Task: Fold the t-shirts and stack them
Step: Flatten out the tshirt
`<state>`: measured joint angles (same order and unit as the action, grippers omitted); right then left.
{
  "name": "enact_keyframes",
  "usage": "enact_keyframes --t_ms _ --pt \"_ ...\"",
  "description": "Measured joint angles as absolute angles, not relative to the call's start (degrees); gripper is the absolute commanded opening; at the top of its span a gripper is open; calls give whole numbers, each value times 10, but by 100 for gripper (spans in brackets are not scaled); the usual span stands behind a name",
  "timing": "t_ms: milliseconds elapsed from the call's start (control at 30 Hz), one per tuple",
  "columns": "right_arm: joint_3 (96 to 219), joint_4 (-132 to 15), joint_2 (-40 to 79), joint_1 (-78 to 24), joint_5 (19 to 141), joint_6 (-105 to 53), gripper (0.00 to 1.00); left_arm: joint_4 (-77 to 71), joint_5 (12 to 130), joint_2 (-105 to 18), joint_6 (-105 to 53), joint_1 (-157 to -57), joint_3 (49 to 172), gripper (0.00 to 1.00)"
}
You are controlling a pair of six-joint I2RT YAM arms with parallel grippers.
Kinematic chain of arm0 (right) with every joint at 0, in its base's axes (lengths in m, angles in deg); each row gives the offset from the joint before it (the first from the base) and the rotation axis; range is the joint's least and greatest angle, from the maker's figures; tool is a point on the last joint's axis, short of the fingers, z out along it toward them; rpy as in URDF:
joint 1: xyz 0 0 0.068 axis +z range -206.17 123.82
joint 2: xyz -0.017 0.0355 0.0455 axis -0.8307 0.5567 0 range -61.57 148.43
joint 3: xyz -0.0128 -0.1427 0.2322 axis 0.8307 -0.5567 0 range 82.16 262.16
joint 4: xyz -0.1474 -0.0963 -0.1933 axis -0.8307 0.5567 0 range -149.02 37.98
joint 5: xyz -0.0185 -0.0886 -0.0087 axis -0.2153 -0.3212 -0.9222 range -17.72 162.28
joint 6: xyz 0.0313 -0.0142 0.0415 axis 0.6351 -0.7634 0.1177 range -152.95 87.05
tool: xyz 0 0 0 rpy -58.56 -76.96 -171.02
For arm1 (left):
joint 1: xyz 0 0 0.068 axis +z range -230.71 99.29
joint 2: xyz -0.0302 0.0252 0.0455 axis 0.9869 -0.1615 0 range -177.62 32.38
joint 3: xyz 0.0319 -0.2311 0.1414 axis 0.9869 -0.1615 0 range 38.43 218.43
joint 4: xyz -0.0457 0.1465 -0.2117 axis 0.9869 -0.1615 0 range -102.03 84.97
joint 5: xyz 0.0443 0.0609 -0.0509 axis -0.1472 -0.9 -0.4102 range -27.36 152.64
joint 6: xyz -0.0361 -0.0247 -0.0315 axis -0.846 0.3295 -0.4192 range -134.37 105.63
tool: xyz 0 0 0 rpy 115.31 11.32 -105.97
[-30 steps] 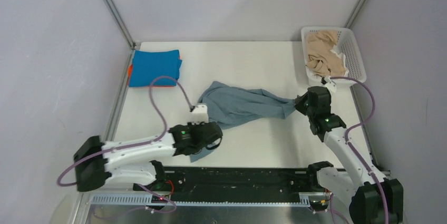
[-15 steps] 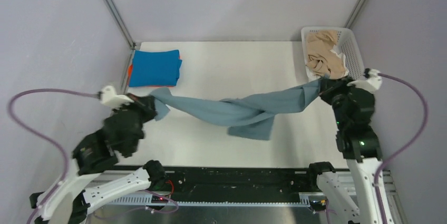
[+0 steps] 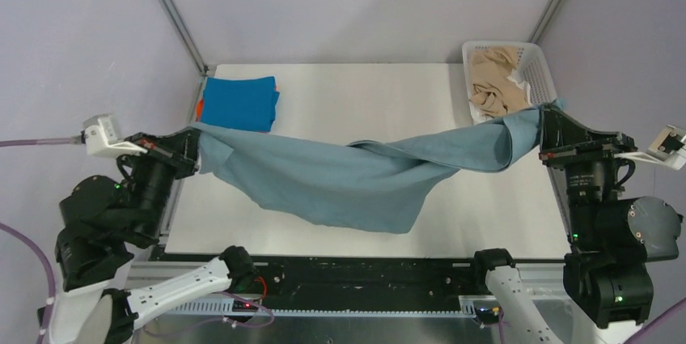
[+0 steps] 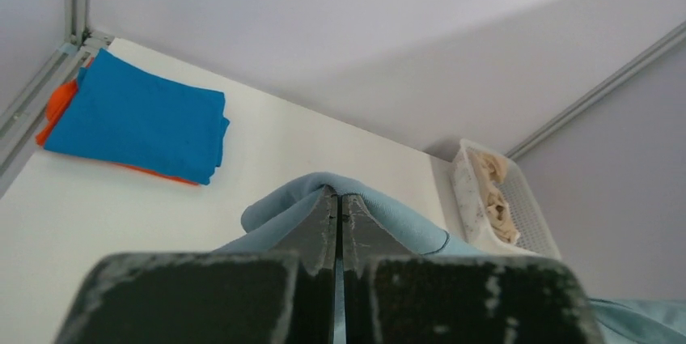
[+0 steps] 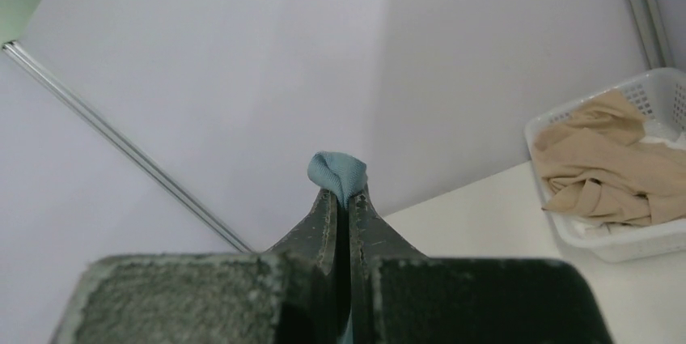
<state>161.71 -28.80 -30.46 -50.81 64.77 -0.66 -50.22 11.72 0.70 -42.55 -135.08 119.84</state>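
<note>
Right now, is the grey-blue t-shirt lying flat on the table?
No, the grey-blue t-shirt hangs stretched between the left gripper and the right gripper, each shut on one end.

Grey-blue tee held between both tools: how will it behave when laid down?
Likely floppy: the large grey-blue cloth t-shirt sags between the left tool and right tool. Probably light: small pinches at its ends carry it. May bunch on landing; folds show mid-span.

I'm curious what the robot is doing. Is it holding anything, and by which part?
Yes, the grey-blue shirt. The left hand pinches one end of it and the right hand the other end, so it hangs stretched between them.
</note>
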Motion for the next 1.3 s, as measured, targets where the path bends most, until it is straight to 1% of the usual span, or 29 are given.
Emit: enact_keyframes --t_ms 100,167,200,300,333,367,400,433,467,500,533,567,600,633,667,733,800,867,1000,1167,1300 --pt "1625 -276 -284 -508 645 -10 0 -485 87 -21 -407 -1349 1187 0" --pt "1624 -267 -255 -508 640 -13 0 -471 63 -66 -402 -1328 1172 0" --pt "1621 -265 -236 -508 636 -15 0 -465 73 -93 -403 -1296 1165 0" --pt "1600 -267 -161 -508 620 -18 0 -449 130 -217 -419 -1158 1142 0" --pt "1592 -268 -130 -508 613 -20 0 -444 148 -267 -425 -1121 1138 3" --pt "1586 -269 -103 -508 608 -21 0 -440 169 -321 -429 -1091 1138 12" --pt "1580 -270 -64 -508 601 -22 2 -431 185 -374 -431 -1072 1139 18" --pt "1578 -273 -25 -508 594 -23 5 -429 202 -441 -434 -1053 1146 34" --pt "1577 -279 7 -509 591 -24 7 -427 217 -506 -434 -1042 1156 40" --pt "1574 -289 53 -510 588 -26 8 -429 230 -568 -432 -1034 1172 55" --pt "1572 -301 103 -513 585 -28 17 -431 237 -621 -429 -1028 1189 63" --pt "1570 -309 138 -516 585 -28 28 -435 245 -669 -425 -1024 1211 88" --pt "1571 -314 172 -519 584 -28 52 -437 252 -707 -422 -1021 1230 94" --pt "1572 -320 208 -524 584 -30 62 -443 258 -739 -417 -1018 1253 98" --pt "1579 -319 241 -528 584 -31 80 -447 265 -763 -416 -1016 1275 99" --pt "1605 -314 297 -535 580 -39 96 -450 274 -774 -412 -1015 1302 100" --pt "1622 -313 319 -537 570 -40 99 -448 280 -763 -412 -1015 1317 100" --pt "1628 -309 315 -533 560 -44 99 -444 292 -739 -413 -1015 1317 100" --pt "1606 -310 253 -511 552 -36 100 -432 316 -663 -424 -1024 1267 100" --pt "1473 -307 105 -447 556 -17 100 -426 334 -575 -453 -1087 1151 100" --pt "1348 -310 47 -400 587 8 99 -375 410 -551 -478 -1163 1047 100"
